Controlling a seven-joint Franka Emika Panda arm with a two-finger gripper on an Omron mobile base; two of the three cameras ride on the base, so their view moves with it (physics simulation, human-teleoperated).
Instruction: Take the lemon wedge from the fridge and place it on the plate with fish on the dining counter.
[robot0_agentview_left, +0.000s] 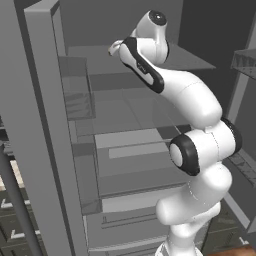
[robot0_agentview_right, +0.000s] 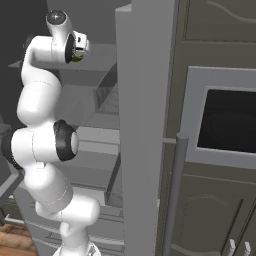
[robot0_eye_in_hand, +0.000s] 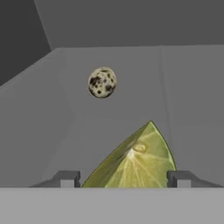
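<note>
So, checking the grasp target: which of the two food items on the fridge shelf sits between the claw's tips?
The lemon wedge, yellow-green; the round speckled egg lies farther back.

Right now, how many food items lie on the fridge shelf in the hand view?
2: a lemon wedge close between the claw tips, and a speckled egg farther back. Others may be hidden.

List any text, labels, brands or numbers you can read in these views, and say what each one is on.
None readable: no words, labels, brands or numbers appear in any view.
The lemon wedge, the speckled round item behind it and the fridge shelves are plain.
The white marks on the dark surface at the lower left of the left base view are drawer handles, not writing.
</note>
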